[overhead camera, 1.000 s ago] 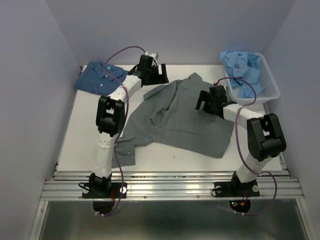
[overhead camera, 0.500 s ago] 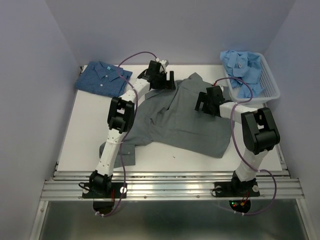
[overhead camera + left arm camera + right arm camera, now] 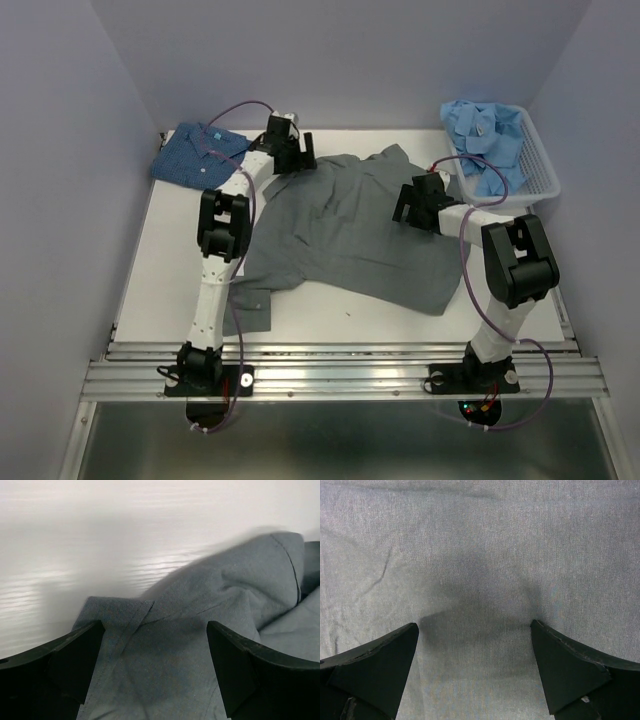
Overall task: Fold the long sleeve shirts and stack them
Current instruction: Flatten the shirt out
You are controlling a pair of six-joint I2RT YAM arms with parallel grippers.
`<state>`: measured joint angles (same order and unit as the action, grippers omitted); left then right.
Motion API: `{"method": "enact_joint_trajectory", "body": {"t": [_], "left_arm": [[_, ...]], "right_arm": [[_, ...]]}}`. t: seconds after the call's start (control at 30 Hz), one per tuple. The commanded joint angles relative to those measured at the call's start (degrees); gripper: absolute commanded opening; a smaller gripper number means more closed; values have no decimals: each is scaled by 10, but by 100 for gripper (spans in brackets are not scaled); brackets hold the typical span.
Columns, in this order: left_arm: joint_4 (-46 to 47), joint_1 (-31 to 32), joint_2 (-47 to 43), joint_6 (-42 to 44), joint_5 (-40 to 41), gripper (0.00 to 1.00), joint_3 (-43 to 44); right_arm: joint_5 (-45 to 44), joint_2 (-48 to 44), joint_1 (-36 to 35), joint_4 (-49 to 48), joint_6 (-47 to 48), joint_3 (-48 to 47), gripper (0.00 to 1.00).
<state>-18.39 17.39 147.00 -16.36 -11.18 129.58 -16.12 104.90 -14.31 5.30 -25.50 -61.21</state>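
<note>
A dark grey long sleeve shirt lies spread over the middle of the table, one sleeve trailing to the front left. My left gripper hovers open at its far left edge; in the left wrist view the grey cloth fills the gap between the fingers, with nothing pinched. My right gripper is open low over the shirt's right side, its fingertips resting at flat grey fabric. A folded dark blue patterned shirt lies at the far left corner. Light blue shirts are heaped in a basket.
The white slatted basket stands at the far right corner. Bare white table shows left of the grey shirt and along the front edge. Purple walls close in the left, back and right sides.
My left gripper swung right over the grey shirt, then back left to its far edge. The shirt's folded-over upper left part now lies spread flatter. The right gripper barely moved.
</note>
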Motion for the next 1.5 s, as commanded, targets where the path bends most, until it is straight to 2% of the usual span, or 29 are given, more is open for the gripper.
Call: {"method": "enact_joint_trajectory", "body": {"t": [0.0, 0.13, 0.17, 0.23, 0.3, 0.43, 0.63, 0.8, 0.97, 1.1, 1.27, 1.47], "left_arm": [[-86, -34, -17, -24, 34, 99, -45], [-111, -36, -29, -52, 68, 99, -39], [-134, -36, -31, -59, 90, 99, -35], [-173, -42, -43, -85, 196, 99, -31], [-176, -60, -61, -93, 219, 99, -61], [-150, -90, -86, -98, 189, 99, -118], [-156, -90, -125, -116, 200, 99, -165], [-127, -89, -207, -138, 222, 99, -241], [-131, -73, -243, -116, 223, 99, -223], [-132, -37, -269, -104, 230, 99, -220], [-90, -2, -298, -90, 173, 99, -274], [-70, 2, -276, -69, 118, 99, -311]], "right_arm": [[-17, -5, 0, 18, -14, 17, 100], [-20, -4, 0, 19, -7, 14, 100], [-20, -4, 0, 21, -6, 13, 100], [-24, -3, 0, 23, -4, 10, 100], [-21, -1, 0, 23, 0, 7, 100], [7, 16, 0, 23, 14, -11, 100], [52, 24, 0, 24, 42, -58, 100], [17, -24, 0, 35, 51, -55, 100], [28, -63, 0, 43, 69, -43, 100], [34, -86, 0, 67, 46, -30, 100], [38, -88, 0, 111, 6, -1, 100], [20, -73, 0, 123, -16, 29, 100]]}}
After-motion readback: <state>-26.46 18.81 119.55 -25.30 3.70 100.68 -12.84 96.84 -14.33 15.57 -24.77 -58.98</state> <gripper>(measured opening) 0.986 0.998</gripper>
